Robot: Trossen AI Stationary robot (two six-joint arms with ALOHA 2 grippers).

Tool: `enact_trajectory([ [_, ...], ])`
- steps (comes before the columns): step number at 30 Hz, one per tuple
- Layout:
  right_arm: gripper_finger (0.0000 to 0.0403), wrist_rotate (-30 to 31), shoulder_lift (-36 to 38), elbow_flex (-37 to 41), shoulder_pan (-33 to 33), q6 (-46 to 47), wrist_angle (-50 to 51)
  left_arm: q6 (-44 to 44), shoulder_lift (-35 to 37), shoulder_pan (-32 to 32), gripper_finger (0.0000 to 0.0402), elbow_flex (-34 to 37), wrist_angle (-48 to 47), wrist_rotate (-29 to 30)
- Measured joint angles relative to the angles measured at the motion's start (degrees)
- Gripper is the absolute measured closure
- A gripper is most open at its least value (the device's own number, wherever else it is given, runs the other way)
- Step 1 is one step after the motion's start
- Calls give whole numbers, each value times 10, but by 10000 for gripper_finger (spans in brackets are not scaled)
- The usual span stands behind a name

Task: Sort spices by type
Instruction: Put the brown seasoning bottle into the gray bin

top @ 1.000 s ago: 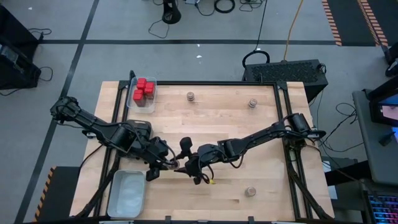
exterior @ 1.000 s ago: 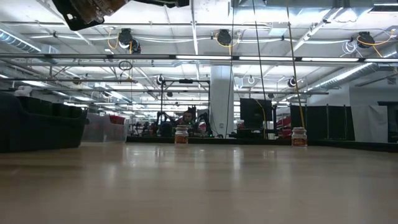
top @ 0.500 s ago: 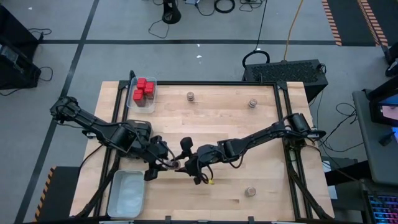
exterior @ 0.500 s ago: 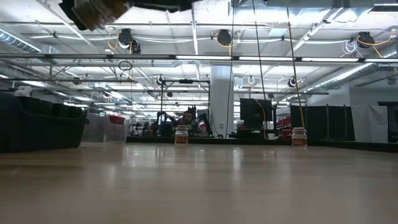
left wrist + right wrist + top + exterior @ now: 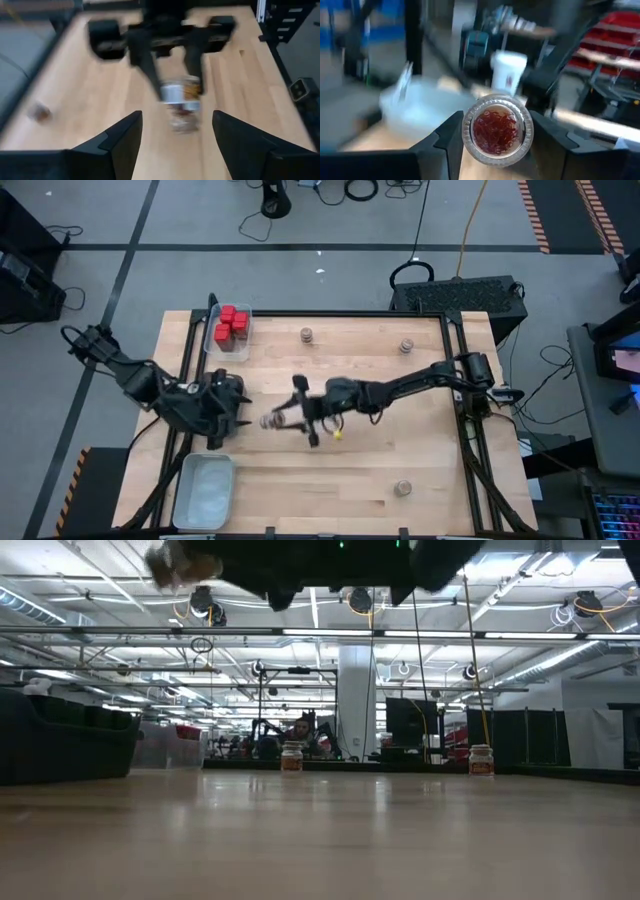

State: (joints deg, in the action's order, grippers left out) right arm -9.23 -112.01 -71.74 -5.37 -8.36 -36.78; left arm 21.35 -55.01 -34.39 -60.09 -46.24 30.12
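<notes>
A short round jar [image 5: 268, 422] with red spice inside sits in my right gripper [image 5: 280, 421], which is shut on it above the table's middle. In the right wrist view its round clear end [image 5: 497, 131] faces the camera. The low view shows the jar [image 5: 185, 562] high above the tabletop. My left gripper [image 5: 176, 116] is open, left of the jar and apart from it, also in the high view [image 5: 228, 412]. Several red tins [image 5: 231, 323] sit in a clear tray [image 5: 228, 348] at the far left edge. My right gripper pinches the jar between its two fingers [image 5: 449, 142], one on each side of the round wall [image 5: 181, 94]. The fingers reach level from the table's right side. The jar is lifted clear of the table, and one round end points back at the wrist.
Three more tan-lidded jars stand on the table: two near the far edge [image 5: 307, 334] [image 5: 406, 346] and one near the near edge [image 5: 402, 487]. A pale tray [image 5: 203, 490] lies at the near left corner. Bare wood spreads between them.
Both grippers were together at the jar near the table's middle. My left gripper has drawn back toward the left edge and no longer touches the jar. My right gripper has carried the jar toward the far edge, still lifted.
</notes>
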Motion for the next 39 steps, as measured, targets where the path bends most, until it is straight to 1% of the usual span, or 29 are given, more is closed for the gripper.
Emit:
enact_trajectory([
  [2,241,-17,0,20,18,70,-84,-49,0,-17,155,0,17,30],
  [6,241,-46,0,48,46,218,-223,-177,-22,-38,155,1,63,93],
  [8,241,-48,1,55,54,274,-265,-239,-38,-44,155,1,92,121],
  [12,241,-72,1,57,60,340,-299,-345,-67,-44,155,1,149,203],
  [15,241,-75,1,57,60,368,-312,-407,-78,-44,155,1,184,245],
  [19,241,-75,1,57,60,395,-338,-454,-88,-44,155,1,206,249],
  [25,241,-61,1,57,62,418,-365,-466,-95,-44,155,1,214,271],
  [28,241,-57,1,57,62,423,-370,-490,-95,-44,155,1,231,286],
  [33,241,-42,1,57,58,428,-386,-536,-97,-41,155,1,263,287],
  [39,241,-14,1,57,49,426,-401,-570,-101,-31,155,0,300,291],
])
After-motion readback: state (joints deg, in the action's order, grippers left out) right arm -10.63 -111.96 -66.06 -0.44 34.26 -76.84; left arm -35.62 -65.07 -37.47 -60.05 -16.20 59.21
